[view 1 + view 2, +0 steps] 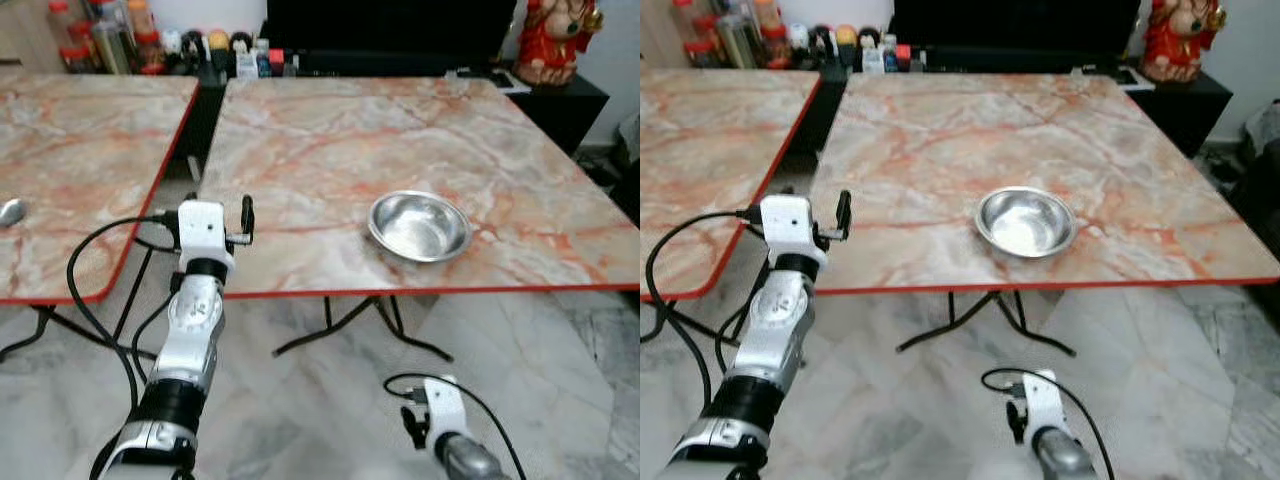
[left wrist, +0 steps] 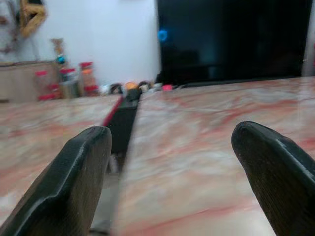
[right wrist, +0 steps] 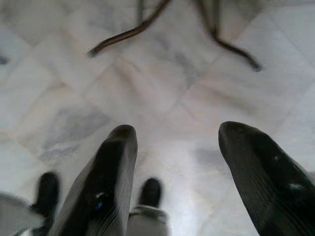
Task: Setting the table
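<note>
Two marble-patterned tables with red edges stand side by side on a pale marble floor (image 1: pixel 560 380). The right-hand surface (image 1: pixel 330 140) is the larger in view and carries a steel bowl (image 1: pixel 419 226) near its front edge, right of centre. The left-hand surface (image 1: pixel 70 150) is separated from it by a narrow gap, and a small shiny metal object (image 1: pixel 11 211) lies at its left margin, too cut off to identify. Beyond the tables a dark cabinet holds a black screen (image 1: pixel 390 25), a row of jars and bottles (image 1: pixel 110 35) on the far left, and a red figurine (image 1: pixel 555 35) on the far right.

The left hand (image 1: pixel 246 216) is raised at the near left corner of the right-hand surface, fingers spread apart and empty; the bowl sits well to its right. The right hand (image 3: pixel 172 162) hangs low over the floor, below and nearer than the bowl, fingers likewise apart and holding nothing.
</note>
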Controlling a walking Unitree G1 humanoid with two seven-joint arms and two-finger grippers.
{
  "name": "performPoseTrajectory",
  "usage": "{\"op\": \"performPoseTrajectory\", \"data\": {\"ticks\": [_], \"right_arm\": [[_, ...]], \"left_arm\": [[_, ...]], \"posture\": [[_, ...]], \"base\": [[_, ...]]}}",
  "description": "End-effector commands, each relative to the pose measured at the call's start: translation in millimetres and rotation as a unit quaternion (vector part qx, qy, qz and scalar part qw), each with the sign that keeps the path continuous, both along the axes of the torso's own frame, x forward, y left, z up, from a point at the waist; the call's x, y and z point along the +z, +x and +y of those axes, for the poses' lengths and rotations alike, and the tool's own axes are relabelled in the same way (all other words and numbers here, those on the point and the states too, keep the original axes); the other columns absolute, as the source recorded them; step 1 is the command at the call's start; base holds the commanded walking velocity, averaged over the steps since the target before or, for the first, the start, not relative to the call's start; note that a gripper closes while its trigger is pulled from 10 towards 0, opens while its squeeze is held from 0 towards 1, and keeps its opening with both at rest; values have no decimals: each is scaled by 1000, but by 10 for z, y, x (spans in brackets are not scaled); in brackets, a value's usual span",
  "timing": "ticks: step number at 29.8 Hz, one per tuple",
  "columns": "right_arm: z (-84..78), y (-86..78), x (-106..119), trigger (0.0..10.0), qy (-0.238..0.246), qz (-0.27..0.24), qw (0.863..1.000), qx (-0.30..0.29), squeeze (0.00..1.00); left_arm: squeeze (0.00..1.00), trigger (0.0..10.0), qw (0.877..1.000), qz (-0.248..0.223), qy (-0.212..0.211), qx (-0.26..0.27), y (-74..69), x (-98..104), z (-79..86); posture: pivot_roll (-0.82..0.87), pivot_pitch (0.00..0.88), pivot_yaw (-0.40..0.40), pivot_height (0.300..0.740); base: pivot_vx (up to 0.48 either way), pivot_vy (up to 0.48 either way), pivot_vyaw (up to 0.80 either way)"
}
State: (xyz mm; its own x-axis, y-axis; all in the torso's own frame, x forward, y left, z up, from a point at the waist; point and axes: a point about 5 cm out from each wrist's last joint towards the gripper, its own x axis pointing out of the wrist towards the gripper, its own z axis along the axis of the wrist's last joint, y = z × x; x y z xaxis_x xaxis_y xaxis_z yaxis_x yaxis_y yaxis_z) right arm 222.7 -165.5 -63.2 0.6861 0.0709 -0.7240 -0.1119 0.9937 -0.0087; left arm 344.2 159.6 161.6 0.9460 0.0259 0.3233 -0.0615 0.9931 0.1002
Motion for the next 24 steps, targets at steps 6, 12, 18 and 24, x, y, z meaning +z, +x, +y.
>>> {"op": "performPoseTrajectory", "data": {"ticks": [6,12,18,24], "right_arm": [[72,4,-3,10000,5,1,1000,10,0],[83,-5,-9,10000,6,3,1000,12,0],[93,-6,-9,10000,6,3,1000,15,0],[101,1,-6,10000,7,3,1000,15,0]], "left_arm": [[0,10000,1000,1,2,3,-9,7,36],[0,10000,1000,-1,4,-2,-7,17,13],[0,10000,1000,2,5,-9,-8,5,-20],[0,10000,1000,11,9,-9,-28,-53,-12]], "posture": [[116,44,-30,715],[118,35,-26,715],[119,24,-24,715],[126,39,-24,715]], "base": [[0,480,0],[0,480,0],[0,467,0],[0,454,0]]}}
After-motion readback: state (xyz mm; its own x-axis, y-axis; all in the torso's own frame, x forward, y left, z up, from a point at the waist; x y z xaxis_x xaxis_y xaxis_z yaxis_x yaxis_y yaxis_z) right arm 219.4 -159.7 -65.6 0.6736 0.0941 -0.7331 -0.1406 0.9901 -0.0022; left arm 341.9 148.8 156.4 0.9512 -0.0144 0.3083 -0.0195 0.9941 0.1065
